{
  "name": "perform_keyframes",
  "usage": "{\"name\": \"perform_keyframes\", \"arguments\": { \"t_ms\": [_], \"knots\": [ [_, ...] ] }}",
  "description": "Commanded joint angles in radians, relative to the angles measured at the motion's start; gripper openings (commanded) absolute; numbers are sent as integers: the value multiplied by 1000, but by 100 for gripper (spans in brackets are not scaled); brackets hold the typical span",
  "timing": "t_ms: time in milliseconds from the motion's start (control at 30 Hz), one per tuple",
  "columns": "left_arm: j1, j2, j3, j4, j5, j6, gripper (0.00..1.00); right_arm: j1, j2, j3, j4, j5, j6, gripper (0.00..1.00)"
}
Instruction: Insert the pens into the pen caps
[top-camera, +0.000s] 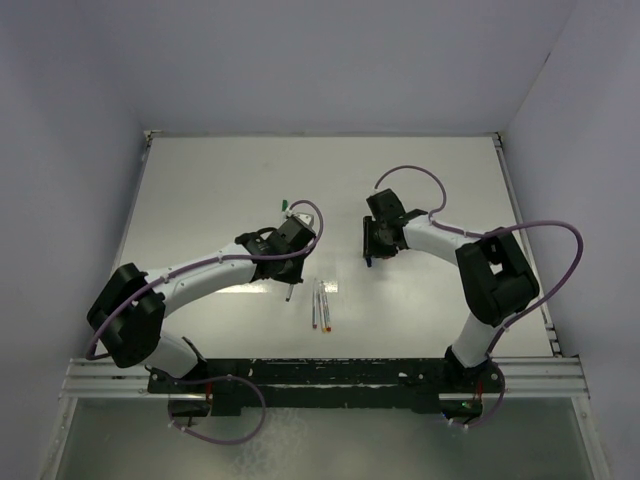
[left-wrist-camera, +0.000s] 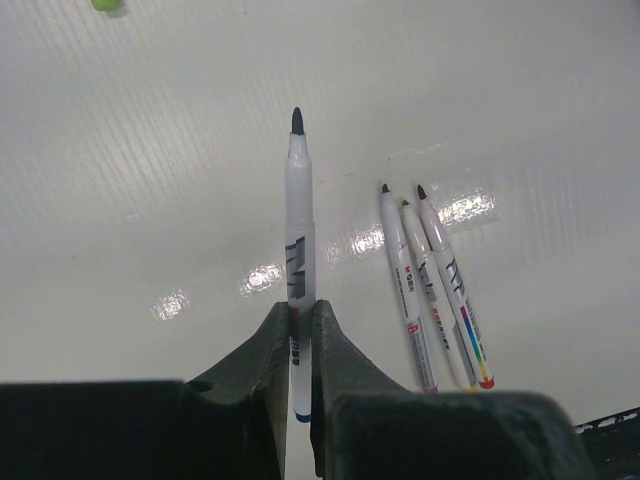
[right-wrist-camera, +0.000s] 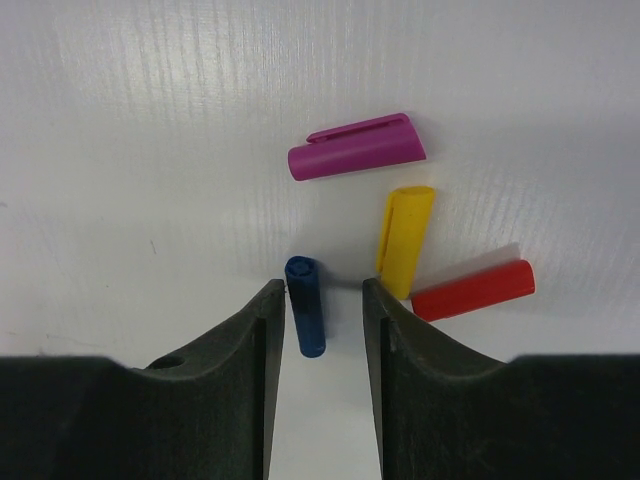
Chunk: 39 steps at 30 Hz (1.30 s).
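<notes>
**Operator:** What did my left arm have hold of?

**Observer:** Your left fingers (left-wrist-camera: 283, 330) were pinched narrow on a pen (left-wrist-camera: 299, 230). You had it low on the barrel, near the blue tail end, and its dark bare tip pointed away from the wrist. I could not tell whether it was lifted off the surface (left-wrist-camera: 150, 200).

**Operator:** And the other pens?

**Observer:** Three pens (left-wrist-camera: 430, 290) lay side by side on the surface just beside the one you held, on the right arm's side. Their bare tips pointed the same way as yours, and the outermost had a red tail end.

**Operator:** What about my right arm?

**Observer:** Your right fingers (right-wrist-camera: 375, 310) stood partway open, one on either side of the blue cap (right-wrist-camera: 305, 305). The cap lay between them with its open end facing away from the wrist. It sat close against one finger, with a clear gap to the other, so you had not closed on it.

**Operator:** Where were the remaining caps?

**Observer:** The magenta cap (right-wrist-camera: 355, 148) lay crosswise beyond the blue one. The yellow cap (right-wrist-camera: 405, 240) and the red cap (right-wrist-camera: 472, 290) lay off to one side, end to end at an angle. I could not tell whether those two touched. The green cap (top-camera: 285, 203) lay well apart from the others, just beyond your left wrist.
</notes>
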Motion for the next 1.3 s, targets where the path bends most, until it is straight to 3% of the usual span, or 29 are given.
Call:
{"name": "perform_keyframes", "arguments": {
  "t_ms": [0,600,900,1167,1267],
  "knots": [
    [-4,-31,-8,29,-18,-11,0,4,1,16,-39,39,4,39],
    [-3,-30,-7,19,-29,-12,0,10,2,-11,-113,55,-37,36],
    [-3,-40,-11,14,-34,-7,0,46,98,-4,-144,103,-41,33],
    [-3,-47,-14,-4,-51,6,0,91,156,21,-177,140,-27,26],
    [-3,-57,-21,-6,-58,5,0,98,165,25,-192,135,-22,15]
  ]
}}
